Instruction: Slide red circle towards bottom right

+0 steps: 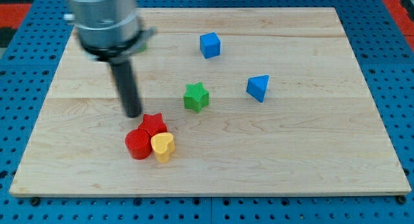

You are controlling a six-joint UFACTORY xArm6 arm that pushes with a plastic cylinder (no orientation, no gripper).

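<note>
The red circle (137, 144) lies on the wooden board (291, 153) at the lower left. It touches a red star (153, 124) above it and a yellow heart (162, 146) on its right. My tip (132, 114) is just above and left of the red star, a short way above the red circle. It is close to the star; I cannot tell if it touches it.
A green star (195, 97) sits near the board's middle. A blue cube (209, 45) is toward the view's top. A blue triangular block (258, 87) is right of the green star. The arm's grey body (107, 20) hangs over the top left.
</note>
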